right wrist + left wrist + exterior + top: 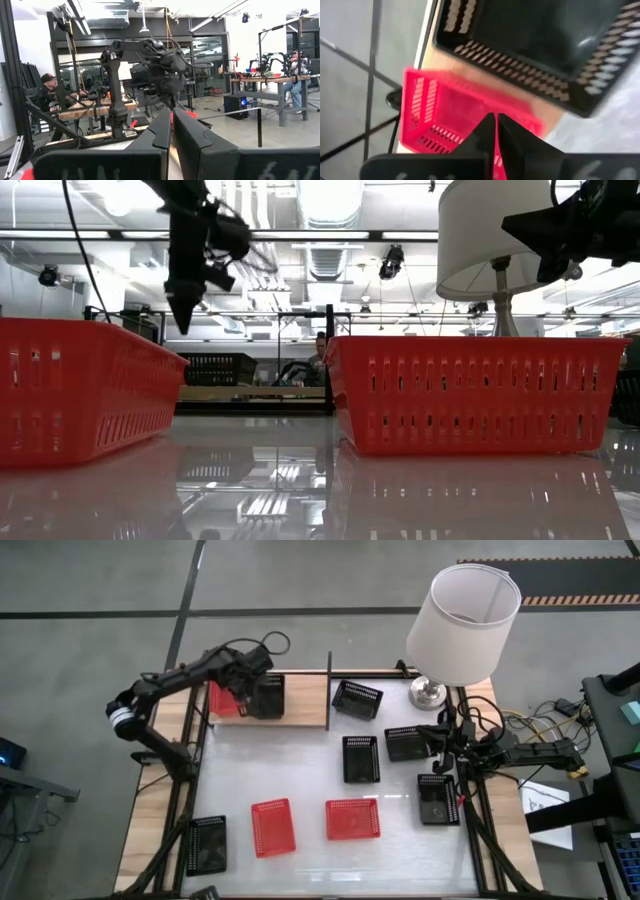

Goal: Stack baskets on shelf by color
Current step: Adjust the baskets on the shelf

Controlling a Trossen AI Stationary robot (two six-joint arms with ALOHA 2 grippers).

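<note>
On the light-wood shelf [305, 705] at the back left, a red basket [222, 702] lies beside a black basket [268, 697]. My left gripper [243, 690] hangs shut above them and holds nothing. In the left wrist view its fingertips [495, 120] point down at the red basket [440, 107], with the black basket [535, 40] just past it. The low view shows that gripper [184, 320] well above the shelf [250, 393]. Two more red baskets [273, 827] [352, 819] sit near the table's front. My right gripper [438, 742] waits shut at the right edge.
Black baskets lie loose on the white table [300, 770]: one by the shelf's divider [357, 698], two mid-table [361, 758] [405, 743], one at right [438, 798], one front left [207, 843]. A white-shaded lamp [465, 615] stands back right. People show in the room behind.
</note>
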